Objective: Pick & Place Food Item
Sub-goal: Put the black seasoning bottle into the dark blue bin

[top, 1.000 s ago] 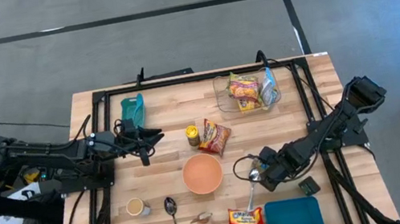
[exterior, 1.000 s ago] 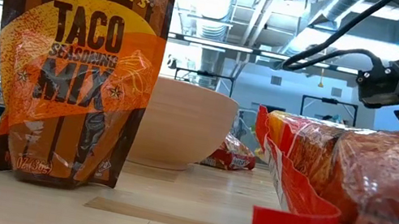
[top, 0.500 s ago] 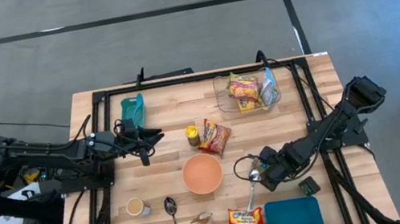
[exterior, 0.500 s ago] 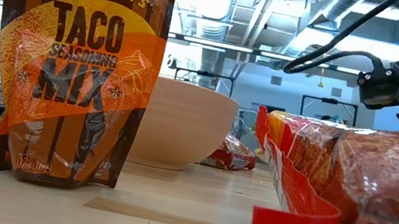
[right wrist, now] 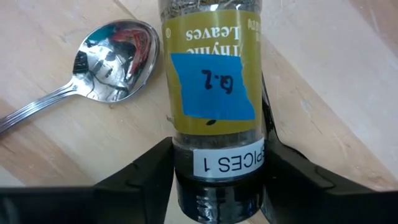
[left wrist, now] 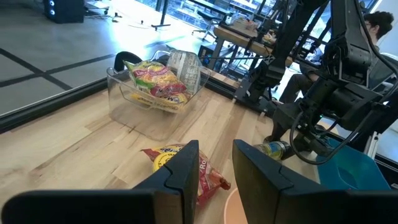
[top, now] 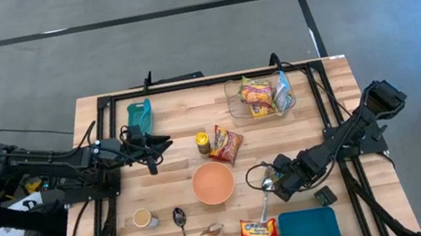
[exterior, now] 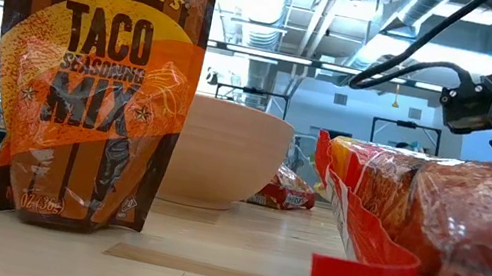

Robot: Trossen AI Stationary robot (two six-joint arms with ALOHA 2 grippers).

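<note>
While the left gripper (top: 149, 148) waits near the desk's left edge, fingers slightly parted and empty, the right gripper (top: 281, 181), by the near-right corner, should close squarely around the spice jar (right wrist: 211, 93) lying between its fingers, beside the spoon (right wrist: 102, 62).

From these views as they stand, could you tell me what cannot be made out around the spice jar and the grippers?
- Spice jar: its far end is cut off by the right wrist picture's edge, and in the high view the right gripper covers it.
- Jar's contents: label wording partly cut off.
- Left gripper: body falls below the left wrist picture's edge.
- Clear bin: packet names too small in the high view.
</note>
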